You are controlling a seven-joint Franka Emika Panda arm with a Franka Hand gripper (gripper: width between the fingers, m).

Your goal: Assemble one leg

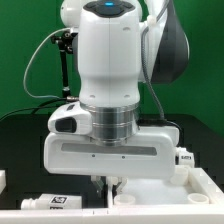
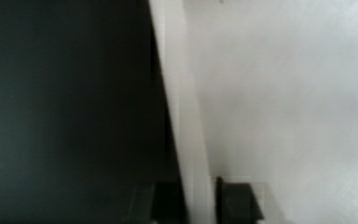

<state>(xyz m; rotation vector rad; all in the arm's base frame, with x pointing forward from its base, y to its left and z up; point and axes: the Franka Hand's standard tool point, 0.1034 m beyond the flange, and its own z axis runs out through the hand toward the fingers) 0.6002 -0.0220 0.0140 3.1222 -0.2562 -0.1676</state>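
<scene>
My gripper (image 1: 108, 184) is low over the left edge of the large flat white panel (image 1: 150, 196). In the wrist view the panel (image 2: 282, 100) fills one side, and its raised edge strip (image 2: 179, 90) runs between my two dark fingers (image 2: 165, 202). Both fingers sit flush against the strip, so the gripper (image 2: 195, 192) is shut on the panel's edge. One leg (image 1: 185, 157), a short white post with a marker tag, stands at the exterior view's right. Another leg (image 1: 56, 203) lies at the front left. No leg shows in the wrist view.
The black table (image 1: 25, 150) extends to the exterior view's left, with a green backdrop behind it. A small white part (image 1: 3, 180) sits at the far left edge. The arm's wide white hand body (image 1: 110, 150) hides the middle of the scene.
</scene>
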